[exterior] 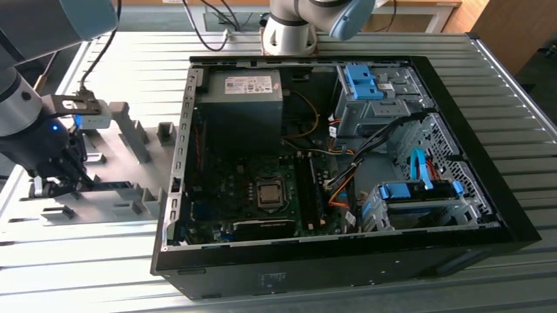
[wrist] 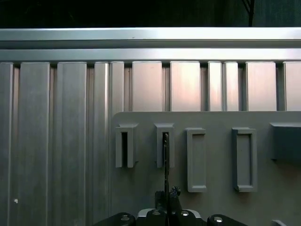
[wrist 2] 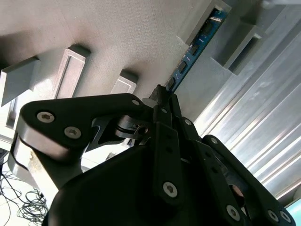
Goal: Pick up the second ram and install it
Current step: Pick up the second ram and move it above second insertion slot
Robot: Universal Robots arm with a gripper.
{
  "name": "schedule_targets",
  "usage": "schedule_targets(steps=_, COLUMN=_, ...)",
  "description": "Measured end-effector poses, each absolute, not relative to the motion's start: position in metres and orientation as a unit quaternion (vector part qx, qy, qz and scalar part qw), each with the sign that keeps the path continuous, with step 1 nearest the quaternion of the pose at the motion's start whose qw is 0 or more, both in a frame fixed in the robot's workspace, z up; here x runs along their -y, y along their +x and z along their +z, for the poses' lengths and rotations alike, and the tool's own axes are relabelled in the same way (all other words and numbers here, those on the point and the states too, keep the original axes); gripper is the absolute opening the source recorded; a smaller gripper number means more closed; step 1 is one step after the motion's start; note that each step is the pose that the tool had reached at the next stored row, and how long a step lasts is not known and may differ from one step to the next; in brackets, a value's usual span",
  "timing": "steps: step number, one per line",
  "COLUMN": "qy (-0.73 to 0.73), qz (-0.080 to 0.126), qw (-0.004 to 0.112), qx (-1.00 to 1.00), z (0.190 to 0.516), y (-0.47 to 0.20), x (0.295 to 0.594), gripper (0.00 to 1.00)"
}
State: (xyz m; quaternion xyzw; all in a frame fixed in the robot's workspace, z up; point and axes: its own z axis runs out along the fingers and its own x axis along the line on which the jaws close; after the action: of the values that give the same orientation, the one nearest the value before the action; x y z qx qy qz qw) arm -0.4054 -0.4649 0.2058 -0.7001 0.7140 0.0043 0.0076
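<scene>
The second ram (wrist 2: 195, 44) is a thin dark stick standing on edge on the pale grey holder plate (exterior: 104, 215), at the exterior view's left. Its far end sits in a slotted holder block (wrist: 164, 146). In the first wrist view the ram (wrist: 165, 165) shows edge-on as a thin dark line that runs back between my fingers. My gripper (exterior: 59, 181) is low over the plate, shut on the near end of the ram. In both wrist views the gripper (wrist 2: 163, 96) (wrist: 167, 200) has its black fingers pressed together around the stick.
The open computer case (exterior: 487, 215) lies to the exterior view's right of the plate, with the motherboard's memory slots (exterior: 310, 189) near its middle. An empty slotted block (wrist: 124, 147) and taller grey blocks (exterior: 132, 134) stand on the plate. Ribbed aluminium table (wrist: 56, 141) surrounds everything.
</scene>
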Motion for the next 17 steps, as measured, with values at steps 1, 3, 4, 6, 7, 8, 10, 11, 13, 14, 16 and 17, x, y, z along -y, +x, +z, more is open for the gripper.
schedule_targets(steps=1, qy=-0.7, qz=0.004, qw=0.008, qx=-0.714, z=0.2076, y=-0.4054, x=0.4649, gripper=0.14)
schedule_targets(steps=3, qy=-0.7, qz=0.004, qw=0.008, qx=-0.714, z=0.2093, y=-0.4054, x=0.4649, gripper=0.14)
schedule_targets(steps=4, qy=-0.7, qz=0.004, qw=0.008, qx=-0.714, z=0.2093, y=-0.4054, x=0.4649, gripper=0.14)
schedule_targets(steps=6, qy=-0.7, qz=0.004, qw=0.008, qx=-0.714, z=0.2093, y=-0.4054, x=0.4649, gripper=0.14)
schedule_targets(steps=7, qy=-0.7, qz=0.004, qw=0.007, qx=-0.714, z=0.2094, y=-0.4054, x=0.4649, gripper=0.14)
schedule_targets(steps=8, qy=-0.7, qz=0.004, qw=0.007, qx=-0.714, z=0.2095, y=-0.4054, x=0.4649, gripper=0.14)
schedule_targets(steps=10, qy=-0.7, qz=0.004, qw=0.007, qx=-0.714, z=0.2096, y=-0.4054, x=0.4649, gripper=0.14)
schedule_targets(steps=11, qy=-0.7, qz=0.004, qw=0.007, qx=-0.714, z=0.2098, y=-0.4054, x=0.4649, gripper=0.14)
schedule_targets(steps=13, qy=-0.7, qz=0.004, qw=0.007, qx=-0.714, z=0.2106, y=-0.4054, x=0.4649, gripper=0.14)
schedule_targets(steps=14, qy=-0.7, qz=0.004, qw=0.007, qx=-0.714, z=0.2109, y=-0.4054, x=0.4649, gripper=0.14)
schedule_targets(steps=16, qy=-0.7, qz=0.004, qw=0.007, qx=-0.714, z=0.2116, y=-0.4054, x=0.4649, gripper=0.14)
schedule_targets(steps=17, qy=-0.7, qz=0.004, qw=0.007, qx=-0.714, z=0.212, y=-0.4054, x=0.4649, gripper=0.14)
